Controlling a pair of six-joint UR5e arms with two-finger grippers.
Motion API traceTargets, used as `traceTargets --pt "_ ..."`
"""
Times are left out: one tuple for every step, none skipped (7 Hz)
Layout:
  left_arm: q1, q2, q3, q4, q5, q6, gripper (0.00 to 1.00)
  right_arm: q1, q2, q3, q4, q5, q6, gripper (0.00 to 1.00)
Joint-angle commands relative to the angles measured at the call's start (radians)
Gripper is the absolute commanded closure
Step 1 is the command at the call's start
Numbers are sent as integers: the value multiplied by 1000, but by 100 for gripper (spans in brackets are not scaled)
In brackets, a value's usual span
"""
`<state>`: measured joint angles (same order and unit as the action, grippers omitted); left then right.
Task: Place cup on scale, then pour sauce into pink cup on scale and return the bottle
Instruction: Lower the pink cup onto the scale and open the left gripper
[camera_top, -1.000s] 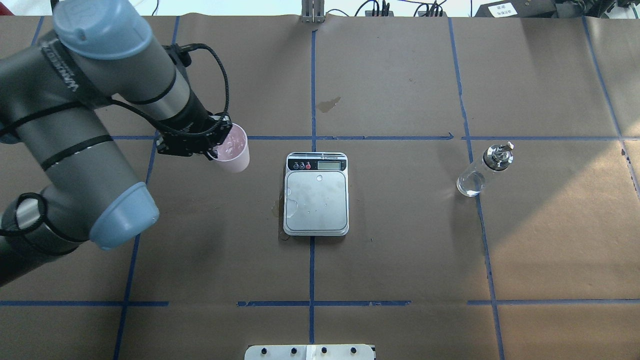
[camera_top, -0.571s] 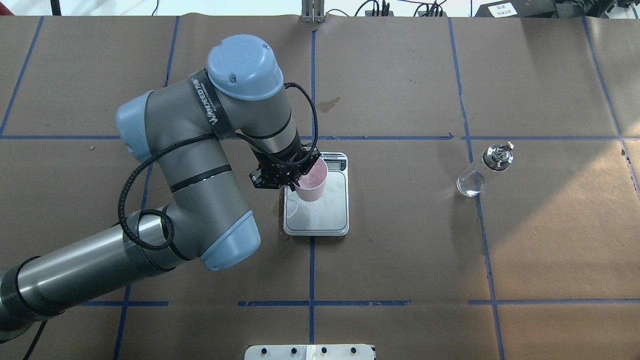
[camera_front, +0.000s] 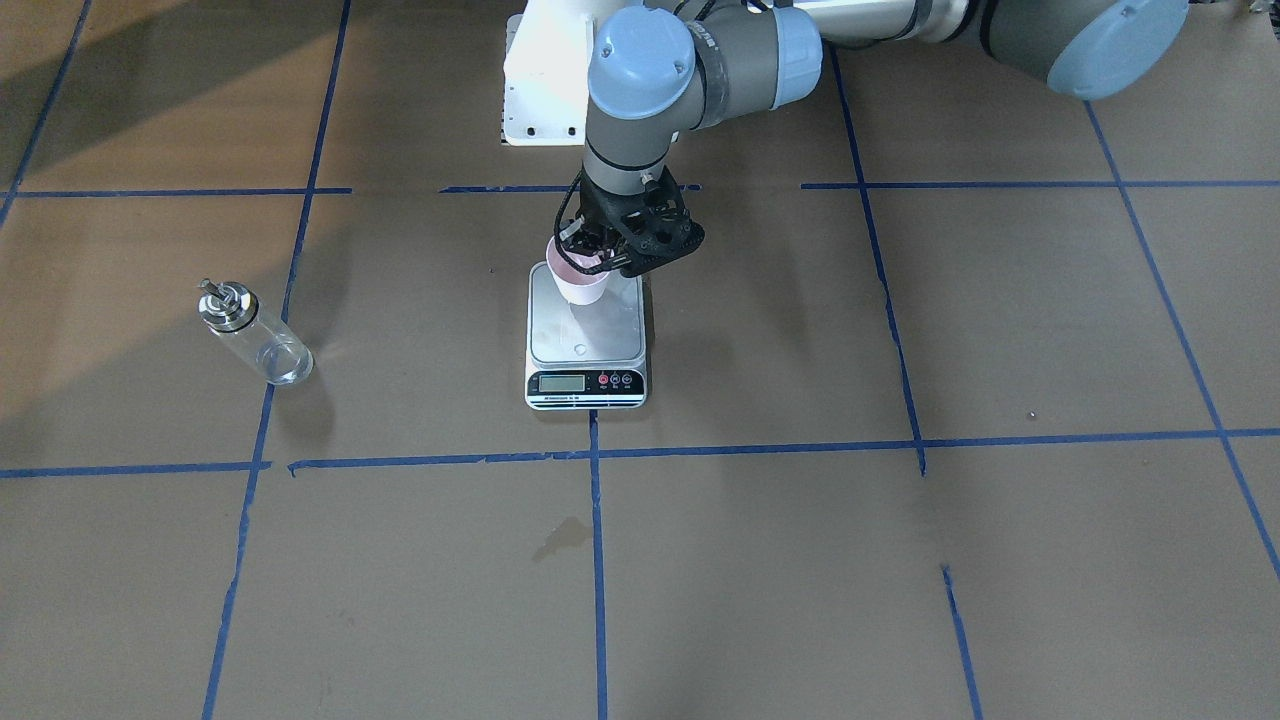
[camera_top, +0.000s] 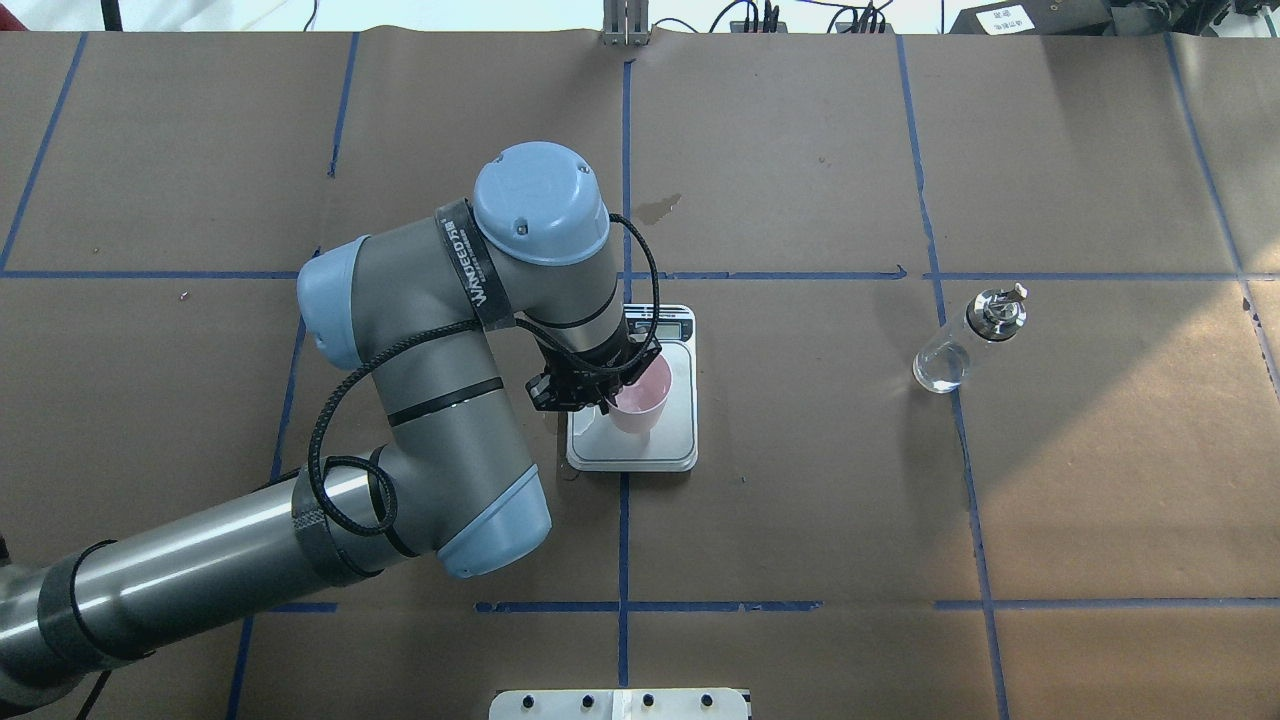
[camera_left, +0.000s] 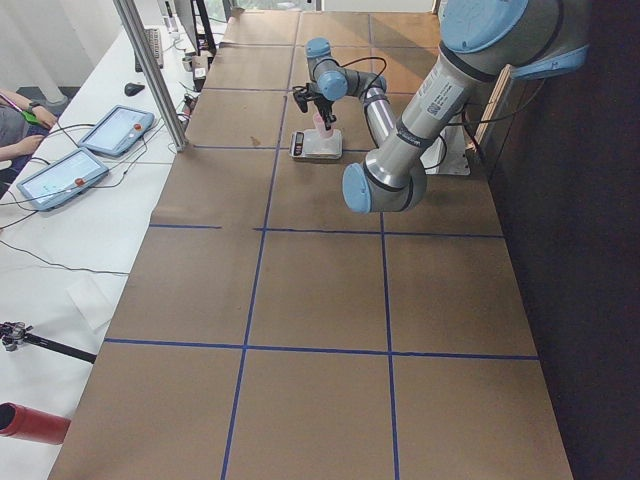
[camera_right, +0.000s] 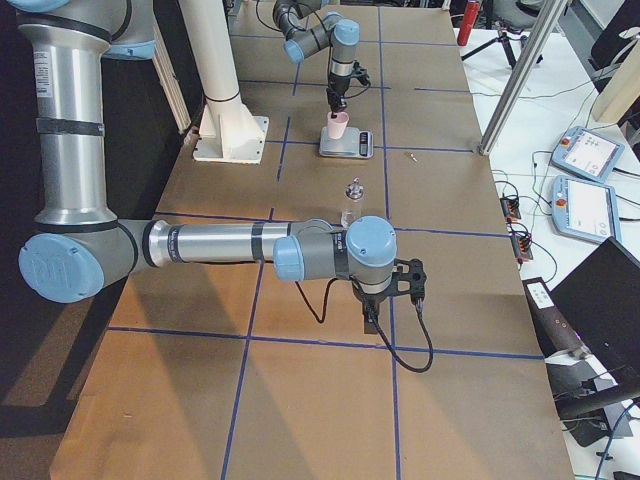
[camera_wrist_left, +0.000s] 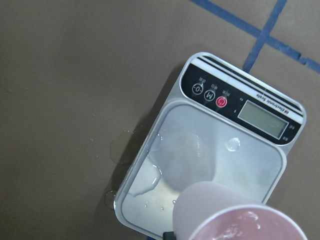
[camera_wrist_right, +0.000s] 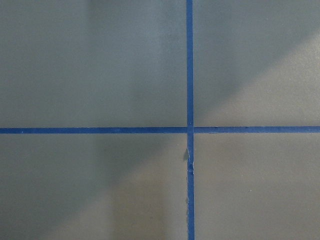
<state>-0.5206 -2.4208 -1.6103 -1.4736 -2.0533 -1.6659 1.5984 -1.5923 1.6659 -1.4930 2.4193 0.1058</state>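
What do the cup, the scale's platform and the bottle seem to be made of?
Cup: likely plastic, matte pale pink, opaque.
Scale platform: probably steel, dull silver sheen.
Bottle: clear glass or plastic, see-through; its cap shiny metal.

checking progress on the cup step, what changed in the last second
The left gripper, shut on the cup, carried it rightward to above the scale. Scale and bottle stayed put; nothing was released.
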Motion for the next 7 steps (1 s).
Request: traceTargets --pt "5 0 6 -11 1 5 100 0 0 0 -1 0 0 0" --pt "5 2 6 -11 2 9 100 0 0 0 0 0 0 0" --pt "5 2 6 -19 25 11 100 0 2 0 -1 0 0 0" --pt "5 5 12 -33 28 11 100 0 2 0 -1 0 0 0" --pt "5 8 13 -34 30 11 100 0 2 0 0 0 0 0" --pt "4 8 13 -34 39 14 100 0 2 0 -1 0 0 0" --pt "2 8 13 -42 51 14 100 0 2 0 -1 0 0 0"
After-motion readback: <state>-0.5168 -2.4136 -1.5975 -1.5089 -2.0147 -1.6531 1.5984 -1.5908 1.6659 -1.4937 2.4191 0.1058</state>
